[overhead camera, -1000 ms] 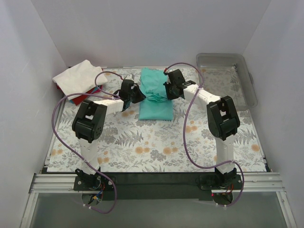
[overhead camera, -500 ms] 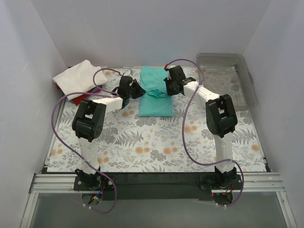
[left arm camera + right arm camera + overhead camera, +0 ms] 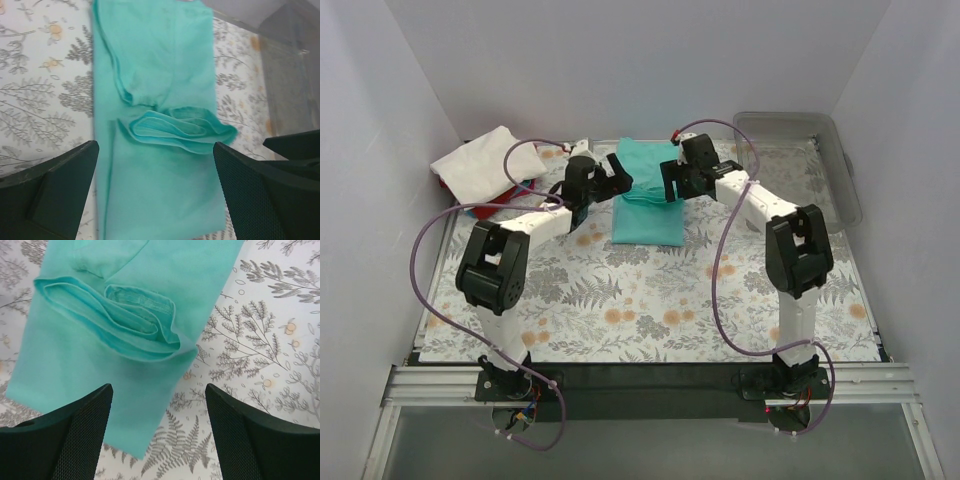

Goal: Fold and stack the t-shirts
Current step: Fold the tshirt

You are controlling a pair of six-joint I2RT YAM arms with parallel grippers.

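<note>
Teal t-shirt (image 3: 648, 205) is seen at the far middle of the floral-covered table (image 3: 620, 300), laid as a long narrow strip running away from the arm bases. A bunched, layered fold is seen across its middle in the left wrist view (image 3: 170, 132) and the right wrist view (image 3: 112, 322). Left gripper (image 3: 616, 178) is held at the shirt's left edge, jaws spread wide, nothing clamped; in its own camera (image 3: 156, 147) the shirt is seen below, between the two dark fingers (image 3: 65, 185). Right gripper (image 3: 670, 182) is held at the shirt's right edge, opposite the left one, jaws also wide apart and empty; in its wrist view (image 3: 159, 387) the shirt's edge and patterned table are framed between the fingers (image 3: 240, 435). Contact between fingertips and cloth cannot be told. A white t-shirt (image 3: 485, 160) is piled at the far left corner, on top of a red t-shirt (image 3: 480, 208) whose edge is just visible beneath; other colours there are too small to tell. A clear grey tray (image 3: 845, 190) is placed at the far right corner, well apart from the teal shirt, also glimpsed in the left wrist view (image 3: 290, 60).
</note>
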